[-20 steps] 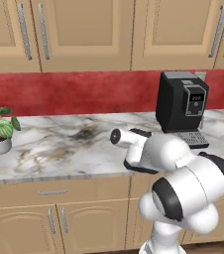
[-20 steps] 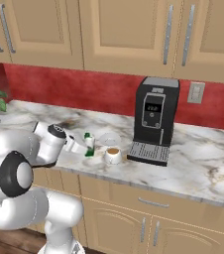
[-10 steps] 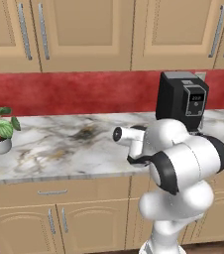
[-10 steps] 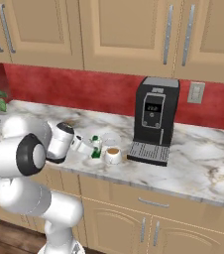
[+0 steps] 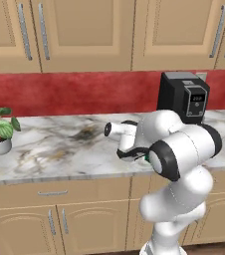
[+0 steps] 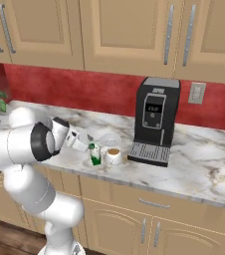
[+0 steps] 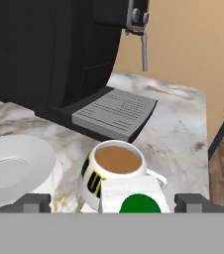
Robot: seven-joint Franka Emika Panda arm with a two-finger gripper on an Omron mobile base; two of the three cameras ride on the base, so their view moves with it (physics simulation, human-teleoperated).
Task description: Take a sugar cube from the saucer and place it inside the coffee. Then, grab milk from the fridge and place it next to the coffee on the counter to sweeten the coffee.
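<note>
I am looking at the milk (image 6: 94,156), a small boxy white carton with a green base, standing on the veined marble counter (image 6: 199,172) just beside the coffee (image 6: 113,156), on its left in the right base view. Through the hand view the carton's (image 7: 132,195) white top and round green cap are sitting between the two dark fingertips (image 7: 33,202), which are standing wide apart on either side, so the tool (image 7: 115,203) is spread open around it. The coffee (image 7: 114,171), a glossy white cup with brown liquid, is sitting right behind the carton. The saucer (image 7: 16,168), a smooth flat round plate, is lying beside the cup, before the black coffee machine (image 7: 54,49) with its ribbed grey drip tray.
</note>
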